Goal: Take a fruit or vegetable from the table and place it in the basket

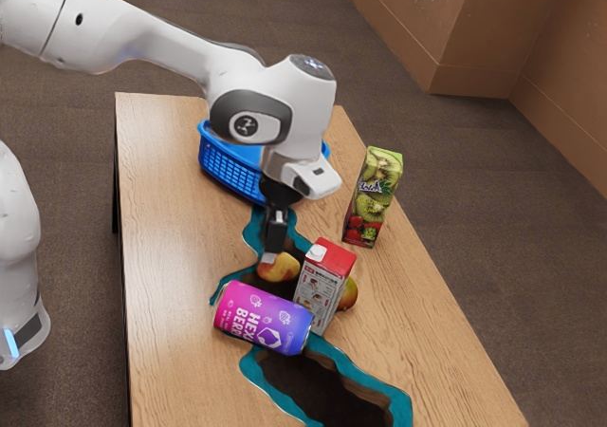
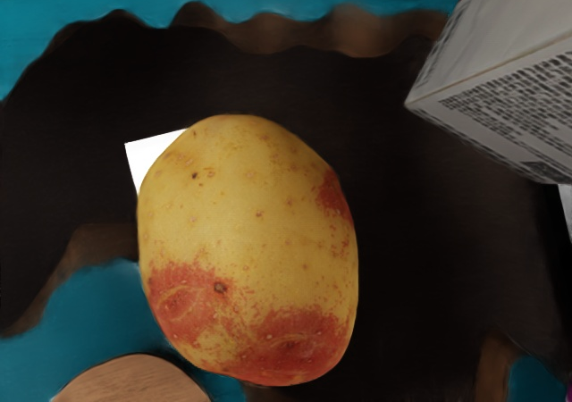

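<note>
In the exterior view my gripper (image 1: pixel 272 245) points down at a yellow and red potato (image 1: pixel 279 269), its lower end overlapping the potato's upper edge. Whether it is open or shut, or touches the potato, I cannot tell. The potato (image 2: pixel 250 259) lies under my hand in the wrist view, on the dark part of a teal-edged mat. Another reddish-yellow item (image 1: pixel 349 295) is partly hidden behind a red-topped carton. The blue basket (image 1: pixel 228 172) stands behind the gripper, partly covered by the arm.
The white and red carton (image 1: pixel 323 287) stands close beside the potato, and this carton (image 2: pixel 509 76) has a corner near it. A purple-pink can (image 1: pixel 263 318) lies in front. A kiwi juice carton (image 1: pixel 373 197) stands toward the exterior view's right on the wooden table (image 1: pixel 171 285).
</note>
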Controlling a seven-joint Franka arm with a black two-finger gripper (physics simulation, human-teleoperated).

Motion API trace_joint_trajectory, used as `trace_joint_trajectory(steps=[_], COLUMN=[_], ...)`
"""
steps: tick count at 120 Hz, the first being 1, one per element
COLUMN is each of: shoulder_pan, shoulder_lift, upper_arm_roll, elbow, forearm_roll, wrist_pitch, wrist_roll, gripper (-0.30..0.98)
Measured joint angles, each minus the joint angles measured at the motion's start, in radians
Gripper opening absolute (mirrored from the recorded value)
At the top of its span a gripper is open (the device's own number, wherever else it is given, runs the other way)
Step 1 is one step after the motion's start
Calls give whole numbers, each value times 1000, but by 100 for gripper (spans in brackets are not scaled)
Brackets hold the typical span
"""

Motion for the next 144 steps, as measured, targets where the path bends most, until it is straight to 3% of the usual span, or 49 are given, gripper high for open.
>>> trace_joint_trajectory(steps=[45,82,105,144], shoulder_pan=[24,35,31,36], shoulder_lift=[102,113,76,154], upper_arm_roll=[2,1,-3,-3], elbow=[12,9,-33,-37], forearm_roll=[6,1,-44,-64], wrist_pitch=[59,100,110,152], wrist_roll=[49,72,77,83], gripper=[69,69,69,69])
